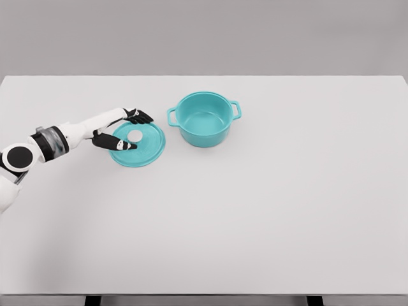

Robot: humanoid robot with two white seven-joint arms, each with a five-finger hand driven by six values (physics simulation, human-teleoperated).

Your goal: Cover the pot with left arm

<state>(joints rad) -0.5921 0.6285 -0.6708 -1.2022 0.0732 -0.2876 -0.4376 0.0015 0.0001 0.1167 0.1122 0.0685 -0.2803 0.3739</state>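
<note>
A teal pot (204,118) with two side handles stands uncovered on the white table (268,210), midway between left and right and toward the back. Its teal lid (145,148) lies flat on the table just left of the pot, with a white knob (135,136) in the middle. My left hand (125,131) reaches in from the left and sits over the lid's left edge. Its black fingers (140,116) are spread above and beside the knob, and the thumb (120,144) lies below it. The hand holds nothing.
</note>
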